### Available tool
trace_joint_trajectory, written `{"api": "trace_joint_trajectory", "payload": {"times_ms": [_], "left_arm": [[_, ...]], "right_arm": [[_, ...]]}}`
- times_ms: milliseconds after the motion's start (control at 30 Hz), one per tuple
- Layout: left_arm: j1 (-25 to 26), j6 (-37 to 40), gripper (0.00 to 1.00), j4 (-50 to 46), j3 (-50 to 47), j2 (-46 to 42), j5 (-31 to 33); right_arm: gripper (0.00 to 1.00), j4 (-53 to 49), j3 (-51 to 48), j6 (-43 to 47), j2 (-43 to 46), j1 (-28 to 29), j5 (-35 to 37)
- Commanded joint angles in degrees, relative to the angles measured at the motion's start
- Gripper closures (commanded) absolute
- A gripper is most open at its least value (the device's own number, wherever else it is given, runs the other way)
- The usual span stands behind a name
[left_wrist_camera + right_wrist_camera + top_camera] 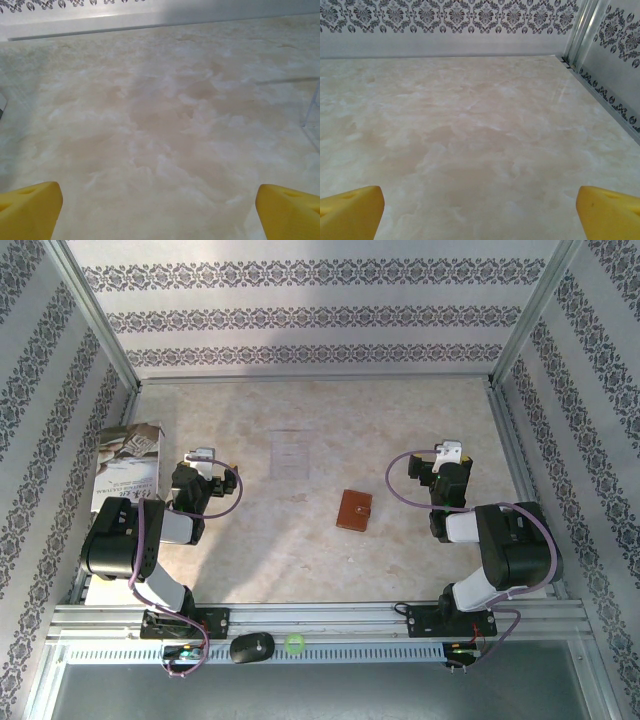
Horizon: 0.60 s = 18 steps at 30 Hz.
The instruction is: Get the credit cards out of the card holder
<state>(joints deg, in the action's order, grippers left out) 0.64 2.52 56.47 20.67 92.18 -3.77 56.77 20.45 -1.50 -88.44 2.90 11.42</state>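
The card holder [354,509], a small reddish-brown leather wallet, lies folded shut on the marbled table, a little right of centre. The credit cards are hidden. My left gripper [203,454] hovers well to the left of the wallet, and my right gripper [451,451] stands to its right and slightly farther back. In the left wrist view the yellow fingers [30,207] of the left gripper [159,212] sit wide apart over bare table. The right gripper [480,212] likewise shows its yellow fingers [610,210] spread wide with nothing between them.
A pale translucent sheet [289,455] lies on the table behind and left of the wallet, its edge [312,120] at the right of the left wrist view. A white-grey printed booklet [130,465] leans at the left wall. A black mouse [251,647] and a green ball [294,644] rest on the front rail.
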Motion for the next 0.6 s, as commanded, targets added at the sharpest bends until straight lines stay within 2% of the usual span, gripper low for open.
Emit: {"api": "trace_joint_trajectory", "payload": {"times_ms": [0, 167, 300, 567], "left_arm": [[-0.4, -0.9, 0.01, -0.7, 0.8, -0.9, 0.9], [-0.4, -1.0, 0.01, -0.7, 0.9, -0.9, 0.8], [-0.4, -2.7, 0.01, -1.5, 1.3, -0.9, 5.4], [-0.4, -2.8, 0.01, -1.3, 1.3, -0.9, 6.1]], "right_arm": [[0.02, 1.0, -0.2, 0.2, 0.4, 0.7, -0.7], [0.02, 1.0, -0.2, 0.1, 0.3, 0.7, -0.7], [0.02, 1.0, -0.2, 0.2, 0.4, 0.7, -0.7], [0.02, -0.6, 0.4, -1.6, 0.6, -1.2, -3.1]]}}
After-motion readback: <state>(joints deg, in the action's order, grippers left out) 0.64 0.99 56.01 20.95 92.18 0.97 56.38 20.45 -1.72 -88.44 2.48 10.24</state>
